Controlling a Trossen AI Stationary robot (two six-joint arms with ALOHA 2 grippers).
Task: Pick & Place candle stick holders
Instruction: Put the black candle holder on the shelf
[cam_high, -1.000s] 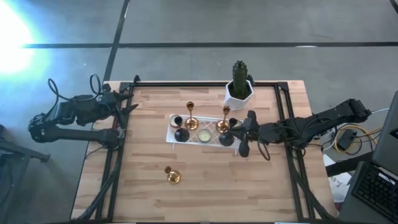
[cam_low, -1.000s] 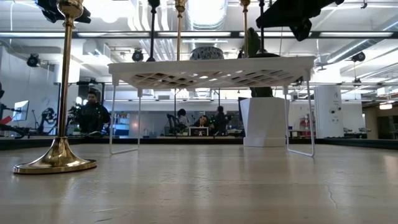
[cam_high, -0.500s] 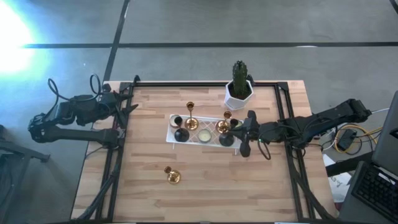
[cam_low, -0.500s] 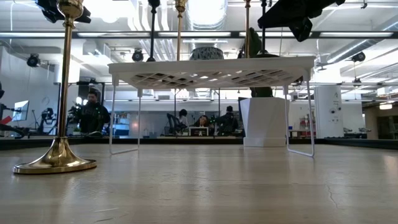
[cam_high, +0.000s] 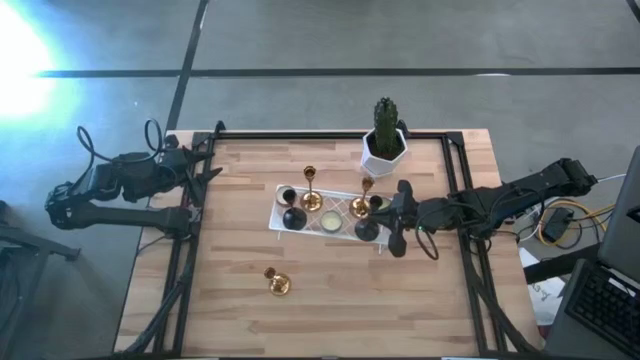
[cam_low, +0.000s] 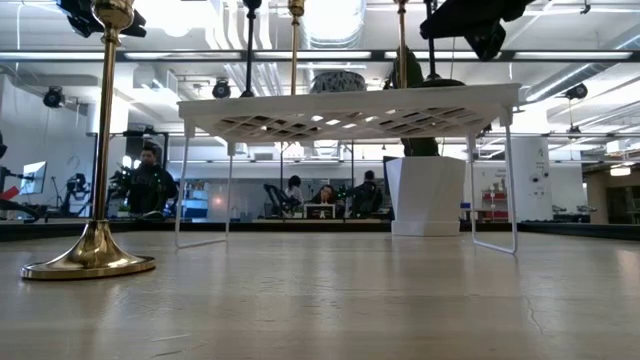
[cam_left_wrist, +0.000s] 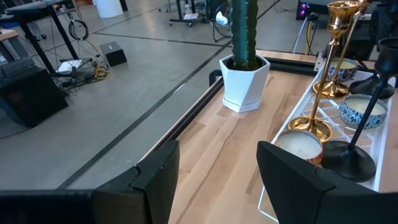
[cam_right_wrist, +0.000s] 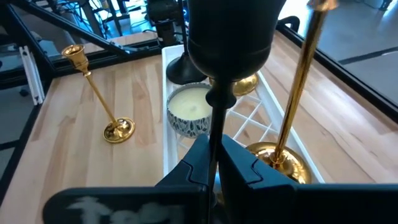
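A white lattice rack (cam_high: 274, 224) on thin legs (cam_low: 350, 104) stands mid-table. On it are two gold candle stick holders (cam_high: 310, 191) (cam_high: 361, 203) and a black one (cam_high: 290, 216). My right gripper (cam_high: 380, 228) is shut on a second black holder (cam_right_wrist: 230, 31) at the rack's near right corner. Another gold holder (cam_high: 276, 283) stands by its round base on the table, also in the low view (cam_low: 95, 255). My left gripper (cam_left_wrist: 217, 180) waits open at the table's left edge, nothing between its fingers. My right gripper pinches the black holder's thin stem (cam_right_wrist: 215, 121) between its two fingers, below the cup. The fingers (cam_right_wrist: 239, 165) come from the table's right, slanting slightly down, and lie across the stem. The holder stands upright; the fingers hide its base in the wrist view.
A white faceted pot with a green cactus (cam_high: 385, 142) stands behind the rack's far right end. Pale tealights in small bowls (cam_right_wrist: 189, 109) sit on the rack among the holders. Black frame rails (cam_high: 455, 180) run along the table's edges.
My right gripper has drawn a little toward the table's near edge with the black holder, still shut on its stem. The rack has shifted slightly toward the right arm, carrying the other holders with it.
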